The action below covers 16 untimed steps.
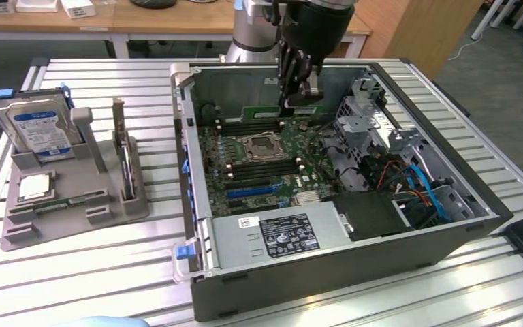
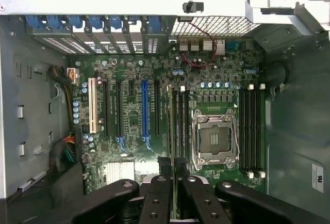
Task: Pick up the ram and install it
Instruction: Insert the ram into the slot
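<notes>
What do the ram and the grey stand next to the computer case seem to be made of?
Ram: green circuit-board laminate, probably fibreglass, matte; the flat green face suggests it. Grey stand: likely plastic, dull and uniform in colour, with blocky moulded or printed shapes; hard to confirm.

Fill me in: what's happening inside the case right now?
The arm's gripper is above the open computer case, shut on the ram. It holds the green stick lengthwise over the memory slots next to the empty CPU socket. The stick is not seated in a slot. The hard drive and CPU chip sit in the grey holder on the exterior view's left.
</notes>
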Tool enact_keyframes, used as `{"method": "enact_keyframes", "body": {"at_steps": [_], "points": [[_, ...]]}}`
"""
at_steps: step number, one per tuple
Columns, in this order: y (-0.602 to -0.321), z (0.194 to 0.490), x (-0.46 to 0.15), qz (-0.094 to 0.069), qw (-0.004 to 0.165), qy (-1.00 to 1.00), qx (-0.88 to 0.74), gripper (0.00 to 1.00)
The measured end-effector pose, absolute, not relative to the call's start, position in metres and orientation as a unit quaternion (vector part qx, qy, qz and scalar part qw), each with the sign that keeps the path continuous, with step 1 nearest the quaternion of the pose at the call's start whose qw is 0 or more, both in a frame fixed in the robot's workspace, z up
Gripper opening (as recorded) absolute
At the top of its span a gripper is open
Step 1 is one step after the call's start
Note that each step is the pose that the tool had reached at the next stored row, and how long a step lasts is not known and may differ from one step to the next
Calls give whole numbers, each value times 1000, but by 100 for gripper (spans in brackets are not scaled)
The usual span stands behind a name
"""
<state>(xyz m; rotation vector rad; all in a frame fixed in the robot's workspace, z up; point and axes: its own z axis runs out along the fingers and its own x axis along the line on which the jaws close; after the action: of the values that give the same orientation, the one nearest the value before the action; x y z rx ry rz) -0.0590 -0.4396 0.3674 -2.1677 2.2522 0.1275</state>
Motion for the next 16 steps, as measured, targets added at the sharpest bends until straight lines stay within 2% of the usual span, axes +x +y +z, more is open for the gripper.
{"method": "enact_keyframes", "body": {"at_steps": [16], "points": [[-430, 354, -59, 41, 7, 720, -693, 14]]}}
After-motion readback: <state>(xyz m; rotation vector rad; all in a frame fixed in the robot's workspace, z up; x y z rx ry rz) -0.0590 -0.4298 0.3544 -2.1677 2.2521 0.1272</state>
